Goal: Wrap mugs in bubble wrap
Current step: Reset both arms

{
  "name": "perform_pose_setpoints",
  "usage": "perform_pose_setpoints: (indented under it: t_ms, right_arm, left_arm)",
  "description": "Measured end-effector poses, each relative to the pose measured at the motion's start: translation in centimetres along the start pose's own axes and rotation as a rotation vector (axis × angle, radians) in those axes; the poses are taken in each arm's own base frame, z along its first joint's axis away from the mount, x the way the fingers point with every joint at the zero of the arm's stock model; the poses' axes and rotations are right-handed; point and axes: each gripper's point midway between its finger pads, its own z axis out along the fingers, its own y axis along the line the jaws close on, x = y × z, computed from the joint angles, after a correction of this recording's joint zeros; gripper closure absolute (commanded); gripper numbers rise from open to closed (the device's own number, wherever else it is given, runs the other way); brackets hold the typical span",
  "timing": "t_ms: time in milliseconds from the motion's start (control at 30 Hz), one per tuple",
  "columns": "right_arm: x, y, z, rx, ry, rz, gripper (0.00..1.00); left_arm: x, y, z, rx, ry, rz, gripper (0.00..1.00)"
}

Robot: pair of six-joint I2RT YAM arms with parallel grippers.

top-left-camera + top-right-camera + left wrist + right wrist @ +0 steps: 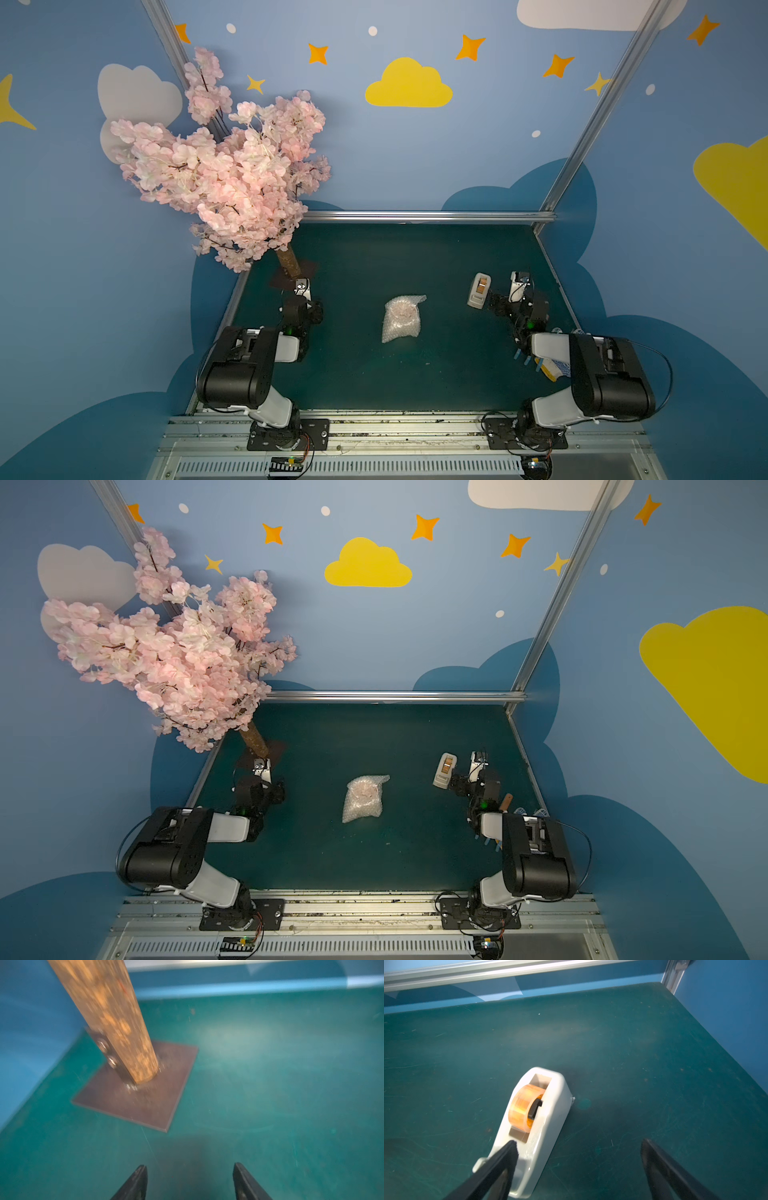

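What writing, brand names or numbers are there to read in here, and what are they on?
No text is readable anywhere.
Tape dispenser: plain white, no label showing.
Bubble wrap: no print.
Wall: only painted clouds and stars.
Left arm and right arm: any markings too small to read.

Left gripper (189, 1165): jaws apart, empty, left of the bubble wrap (402, 318) | Right gripper (579, 1141): jaws spread wide (nothing between them), right of the bubble wrap, well apart.

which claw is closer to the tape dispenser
Right. The right claw is at the tape dispenser, one finger over it; the left claw is by the tree base.
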Motion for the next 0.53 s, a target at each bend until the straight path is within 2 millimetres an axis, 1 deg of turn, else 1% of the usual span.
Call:
perform_pose_setpoints:
  t_ms: [67, 100, 200, 267, 533]
  right_arm:
    - [1.0, 0.1, 0.0, -0.005, 0.022, -0.002, 0.02]
    - [1.1, 0.2, 0.0, -0.008, 0.023, -0.008, 0.02]
    - [0.1, 0.6, 0.1, -0.012, -0.012, -0.027, 0.02]
    - [-0.1, 1.0, 0.1, -0.015, -0.02, -0.038, 0.02]
    - [-0.3, 1.1, 0.2, -0.011, -0.025, -0.056, 0.02]
  left_arm:
    - [-1.2, 0.2, 0.1, 0.0, -0.042, -0.013, 0.25]
    - [-1.5, 0.4, 0.1, -0.003, -0.056, -0.018, 0.25]
    - [-1.8, 0.3, 0.1, 0.0, -0.054, -0.028, 0.25]
    - [-2.1, 0.3, 0.1, 0.004, -0.062, -0.029, 0.25]
    - [-1.9, 0.2, 0.2, 0.007, -0.045, -0.031, 0.24]
